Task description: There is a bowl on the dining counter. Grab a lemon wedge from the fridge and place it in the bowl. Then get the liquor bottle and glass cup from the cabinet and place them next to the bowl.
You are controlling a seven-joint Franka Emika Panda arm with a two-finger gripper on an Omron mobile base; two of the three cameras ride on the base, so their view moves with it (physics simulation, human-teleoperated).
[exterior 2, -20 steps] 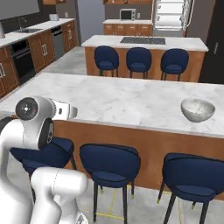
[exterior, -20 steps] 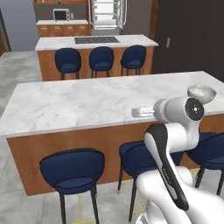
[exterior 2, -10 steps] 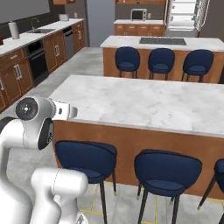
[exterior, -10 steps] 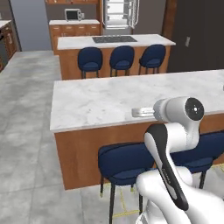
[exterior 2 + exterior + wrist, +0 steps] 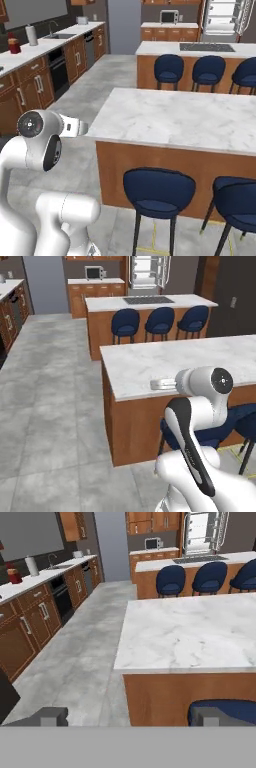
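Empty tool at the end of the long white marble worktop

The two-finger tool (image 5: 129,716) has its fingers spread wide, holding nothing; the grey-veined worktop (image 5: 190,358) lies just ahead; the tall grey fridge (image 5: 146,272) stands open far behind, white shelves showing.

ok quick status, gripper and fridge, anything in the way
Gripper open, empty. Fridge open at far wall. Dining counter and cooktop island stand between.
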